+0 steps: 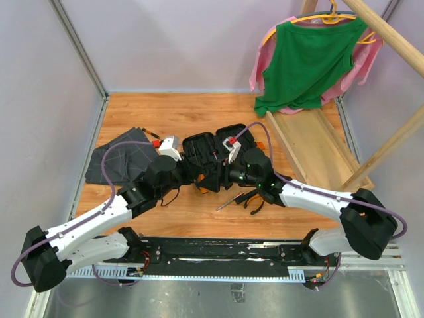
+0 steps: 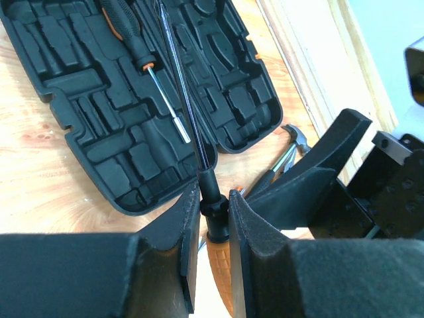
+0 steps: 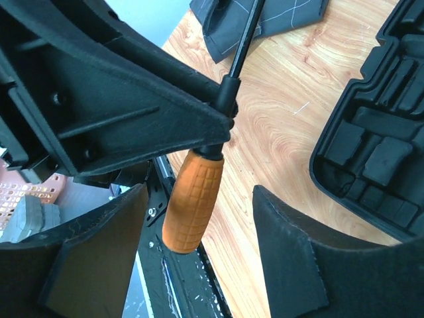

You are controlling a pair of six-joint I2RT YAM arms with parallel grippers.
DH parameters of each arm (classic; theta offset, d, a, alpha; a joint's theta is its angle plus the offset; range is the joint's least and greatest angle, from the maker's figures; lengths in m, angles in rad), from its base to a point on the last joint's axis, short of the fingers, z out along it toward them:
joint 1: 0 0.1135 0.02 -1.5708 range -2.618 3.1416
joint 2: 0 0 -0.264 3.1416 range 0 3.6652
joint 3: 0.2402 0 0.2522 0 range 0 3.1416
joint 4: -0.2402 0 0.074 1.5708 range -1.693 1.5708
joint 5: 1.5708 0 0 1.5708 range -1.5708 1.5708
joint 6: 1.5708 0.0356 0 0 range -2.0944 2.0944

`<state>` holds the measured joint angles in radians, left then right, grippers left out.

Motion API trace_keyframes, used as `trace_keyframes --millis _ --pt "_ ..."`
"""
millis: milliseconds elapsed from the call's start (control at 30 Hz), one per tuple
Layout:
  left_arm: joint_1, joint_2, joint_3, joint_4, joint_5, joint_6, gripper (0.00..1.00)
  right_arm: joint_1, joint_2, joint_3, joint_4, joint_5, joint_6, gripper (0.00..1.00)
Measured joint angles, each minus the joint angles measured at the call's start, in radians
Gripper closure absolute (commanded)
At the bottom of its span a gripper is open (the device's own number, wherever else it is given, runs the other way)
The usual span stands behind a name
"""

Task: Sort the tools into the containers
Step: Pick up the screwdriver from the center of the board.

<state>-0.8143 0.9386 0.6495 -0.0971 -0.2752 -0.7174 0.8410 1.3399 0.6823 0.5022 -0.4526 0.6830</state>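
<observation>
- My left gripper [image 2: 213, 199] pinches a screwdriver [image 3: 193, 199] at its black collar. The tool has a ribbed orange handle and a long, dark, glossy shaft.
- It is held in the air, its shaft slanting over the open black tool case [image 2: 99, 146].
- My right gripper [image 3: 199, 212] has its jaws spread either side of the orange handle, clear of it.
</observation>
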Motion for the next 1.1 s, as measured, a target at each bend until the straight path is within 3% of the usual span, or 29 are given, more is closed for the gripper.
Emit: trace_keyframes --millis 67,333,433,567,733,1100 --pt "0.0 -0.012 -0.004 0.002 0.0 0.0 1.0 0.001 0.014 0.011 -0.005 0.0 0.003 0.41" --pt "0.0 -0.031 -0.011 0.012 -0.001 0.003 0.99 0.002 0.057 0.029 -0.005 -0.005 0.021 0.78" --pt "0.0 -0.037 -0.012 0.012 -0.003 0.003 0.77 0.002 0.059 0.034 -0.006 -0.006 0.023 0.87" --pt "0.0 -0.048 -0.012 0.012 -0.008 0.003 0.55 0.002 0.059 0.05 -0.026 0.006 0.019 0.98" --pt "0.0 -0.067 -0.012 0.013 -0.001 -0.001 0.46 0.003 0.059 0.091 -0.127 0.086 0.01 0.99" --pt "0.0 -0.085 0.007 -0.011 0.0 0.003 0.46 0.001 -0.116 0.032 -0.266 0.464 -0.038 0.99"
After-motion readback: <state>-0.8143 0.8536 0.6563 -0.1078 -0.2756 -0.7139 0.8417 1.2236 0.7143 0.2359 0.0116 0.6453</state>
